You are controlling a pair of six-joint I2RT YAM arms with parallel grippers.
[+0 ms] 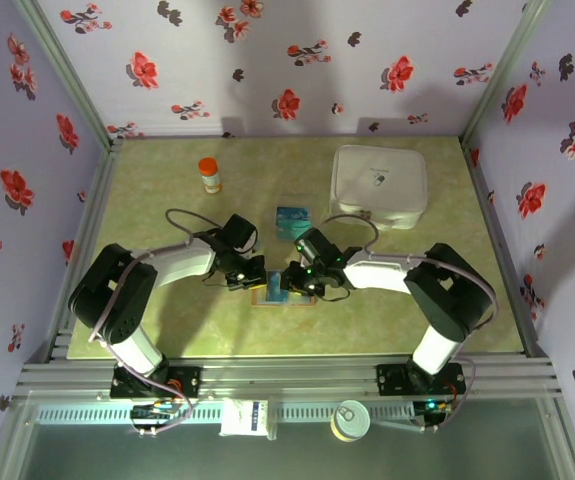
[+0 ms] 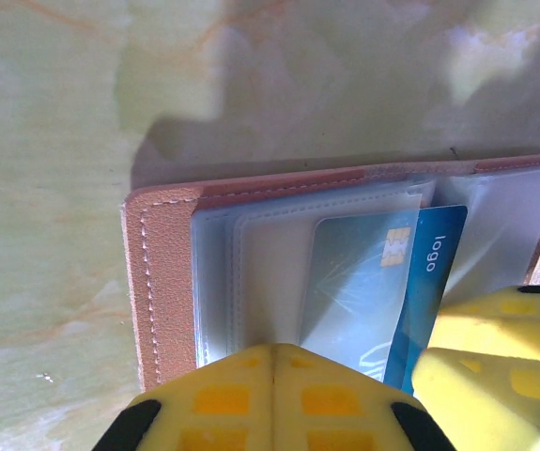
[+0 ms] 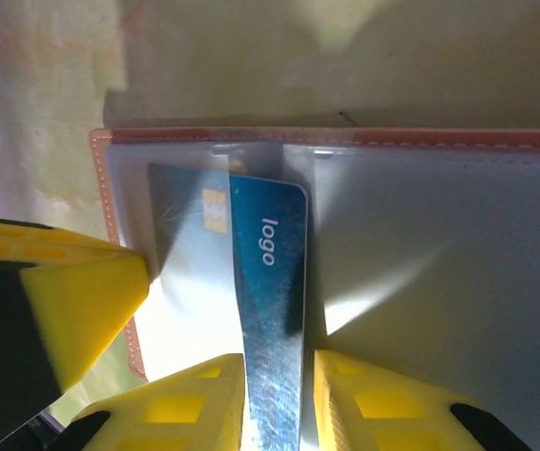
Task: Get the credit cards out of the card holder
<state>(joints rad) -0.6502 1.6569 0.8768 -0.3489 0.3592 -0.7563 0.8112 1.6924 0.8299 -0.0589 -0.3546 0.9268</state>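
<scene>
The card holder (image 1: 273, 291) lies open on the table between my two grippers, its brown rim (image 2: 162, 272) framing clear sleeves (image 3: 439, 282). A teal-blue credit card (image 3: 270, 282) marked "logo" sticks partway out of a sleeve (image 2: 420, 272). My right gripper (image 3: 279, 395) is partly open around that card, one yellow finger on each side. My left gripper (image 2: 272, 352) is shut, its joined fingertips pressing on the holder's left sleeve. In the top view the left gripper (image 1: 250, 277) and right gripper (image 1: 302, 280) flank the holder. More teal cards (image 1: 293, 222) lie on the table behind it.
A large white lidded container (image 1: 379, 186) stands at the back right. A small bottle with an orange cap (image 1: 210, 175) stands at the back left. Flowered walls close in three sides. A white box (image 1: 246, 418) and a tin (image 1: 350, 420) sit below the near rail.
</scene>
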